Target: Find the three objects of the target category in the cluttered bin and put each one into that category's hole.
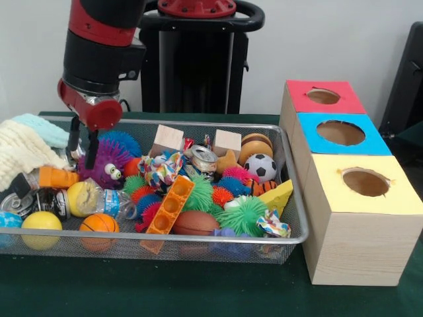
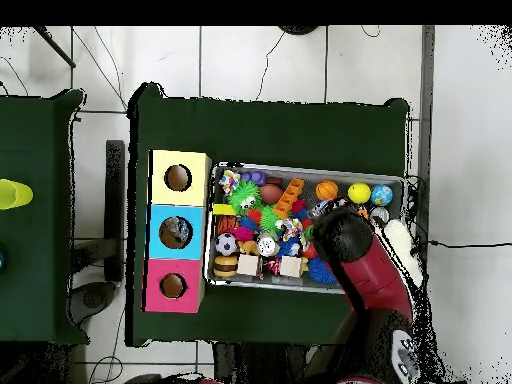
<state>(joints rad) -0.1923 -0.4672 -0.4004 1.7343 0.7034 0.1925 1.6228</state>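
The wire mesh basket (image 1: 198, 239) is full of toys; it also shows in the overhead view (image 2: 300, 167). One clear plastic bottle with a blue label (image 1: 114, 203) lies on its side near the basket's front left, beside a yellow ball. I cannot make out other bottles in the clutter. My gripper (image 1: 83, 144) hangs open and empty over the basket's left end, just left of a purple fuzzy toy (image 1: 106, 165) and above and behind the bottle. In the overhead view the arm (image 2: 345, 240) hides the gripper. The red-topped box's round hole (image 1: 323, 96) (image 2: 173, 286) is at the back right.
The blue-topped box (image 1: 340, 133) and the yellow-topped box (image 1: 365, 182) stand in a row with the red one. A cream knitted cloth (image 1: 20, 152) hangs over the basket's left rim. A silver can (image 1: 201, 158), wooden blocks (image 1: 168, 138) and balls crowd the middle.
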